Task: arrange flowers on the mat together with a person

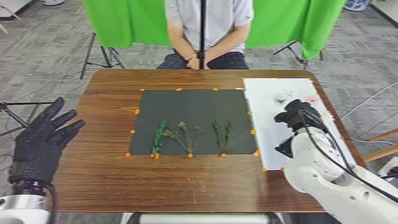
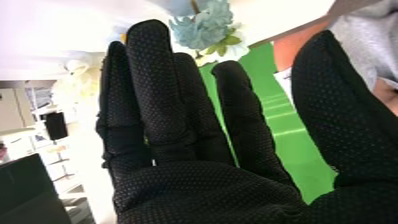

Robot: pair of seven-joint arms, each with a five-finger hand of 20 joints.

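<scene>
In the head view a dark mat (image 1: 191, 112) lies on the table with three green stems (image 1: 160, 136) (image 1: 188, 137) (image 1: 222, 134) side by side on its lower half. My right hand (image 1: 300, 115) is over the white board (image 1: 266, 90), just below pale flowers (image 1: 284, 96) near its far end. My left hand (image 1: 40, 142) is off the table's left side, fingers spread and empty. In the right wrist view my right hand (image 2: 204, 185) has straight fingers with nothing held; a blue flower (image 2: 202, 27) and pale yellow flowers (image 2: 78, 80) are beyond the fingertips.
Small orange pieces (image 1: 138, 111) line the edges of mat and board. A person sits across the brown table (image 1: 107, 100), hands (image 1: 195, 62) together off the table, behind a dark vertical pole (image 1: 202, 30). A green cloth (image 1: 124, 25) hangs behind.
</scene>
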